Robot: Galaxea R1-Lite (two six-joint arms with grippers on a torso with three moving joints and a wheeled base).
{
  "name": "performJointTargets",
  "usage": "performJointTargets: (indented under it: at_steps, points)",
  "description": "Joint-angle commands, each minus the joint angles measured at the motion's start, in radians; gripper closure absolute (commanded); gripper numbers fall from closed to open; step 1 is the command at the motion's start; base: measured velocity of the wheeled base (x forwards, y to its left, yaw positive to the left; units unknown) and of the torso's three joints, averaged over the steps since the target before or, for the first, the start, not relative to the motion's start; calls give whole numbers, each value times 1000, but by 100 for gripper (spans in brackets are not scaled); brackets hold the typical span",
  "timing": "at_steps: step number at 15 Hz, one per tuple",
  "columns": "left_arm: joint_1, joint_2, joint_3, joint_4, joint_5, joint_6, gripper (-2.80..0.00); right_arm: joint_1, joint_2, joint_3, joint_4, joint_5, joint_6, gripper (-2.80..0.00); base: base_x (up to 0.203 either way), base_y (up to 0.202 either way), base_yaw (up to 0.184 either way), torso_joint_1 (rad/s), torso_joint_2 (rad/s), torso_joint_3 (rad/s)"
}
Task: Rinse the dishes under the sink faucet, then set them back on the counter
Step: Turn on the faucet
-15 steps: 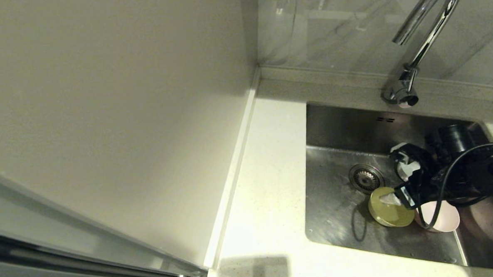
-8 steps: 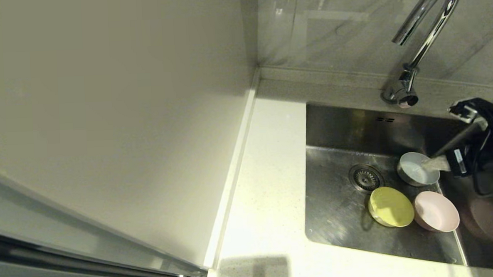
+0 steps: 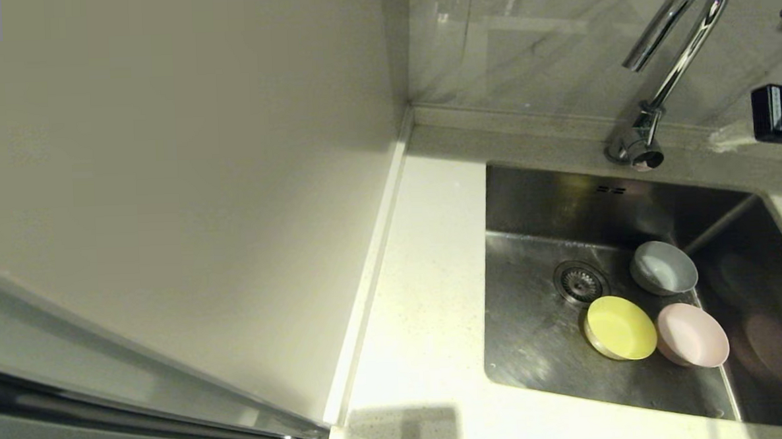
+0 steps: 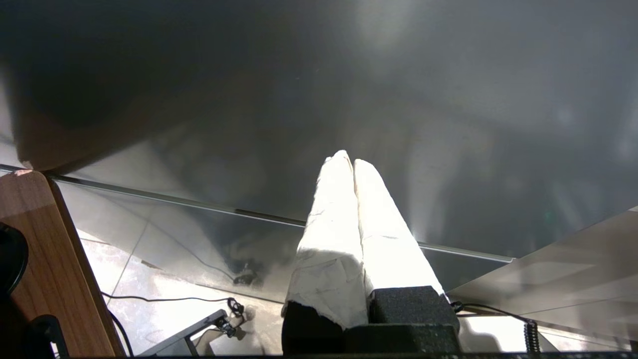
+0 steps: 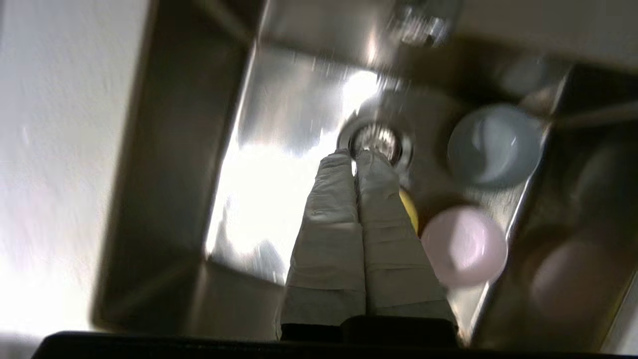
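Sink station, current holdings. I count three dishes, all on the floor of the sink [image 3: 535, 345], none on the counter [image 3: 427, 297]: a yellow-green bowl [image 3: 620, 327] just beside the drain strainer [image 3: 578, 281], a pale pink bowl [image 3: 692, 335] touching it on the far side from the drain, and a pale grey-blue bowl [image 3: 664, 268] nearer the back wall of the basin, apart from the other two. All three sit upright, mouths up. The faucet [image 3: 677, 48] arches over the back rim; I see no water running from it. My right gripper [image 5: 355, 155] has its wrapped fingers pressed flat together on nothing; in the head view its dark body and pale wrapped fingers show at the right edge, level with the tap's neck. From its own camera the bowls lie below and ahead of the fingertips, the yellow-green one mostly hidden behind them. Being round, the bowls offer no long axis, so I judge any rim approach serves equally. My left gripper [image 4: 349, 162] is parked, fingers closed and empty, away from the sink; the right arm is plainly the nearer. Rinsing, by my reading, has not begun.
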Motion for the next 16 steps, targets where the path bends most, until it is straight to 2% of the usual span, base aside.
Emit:
performJointTargets:
  at_steps: [1,5,7,9,10,12,14,16]
  points:
    - [0,0,3,0,0,0,0,-79,48,-62,-30,-6,41,0,0,0,0,0,0,0]
    - [0,0,3,0,0,0,0,-372,124,-64,-87,75,68,0,0,0,0,0,0,0]
    - [0,0,3,0,0,0,0,-432,241,-66,-97,99,51,0,0,0,0,0,0,0]
    - [0,0,3,0,0,0,0,-456,342,-70,-122,152,40,0,0,0,0,0,0,0]
    - [0,0,3,0,0,0,0,-461,362,-71,-131,243,39,0,0,0,0,0,0,0]
    - [0,0,3,0,0,0,0,-460,373,-71,-128,374,47,0,0,0,0,0,0,0]
    - [0,0,3,0,0,0,0,-449,371,-72,-130,470,137,0,0,0,0,0,0,0]
    - [0,0,3,0,0,0,0,-445,362,-73,-142,578,182,0,0,0,0,0,0,0]
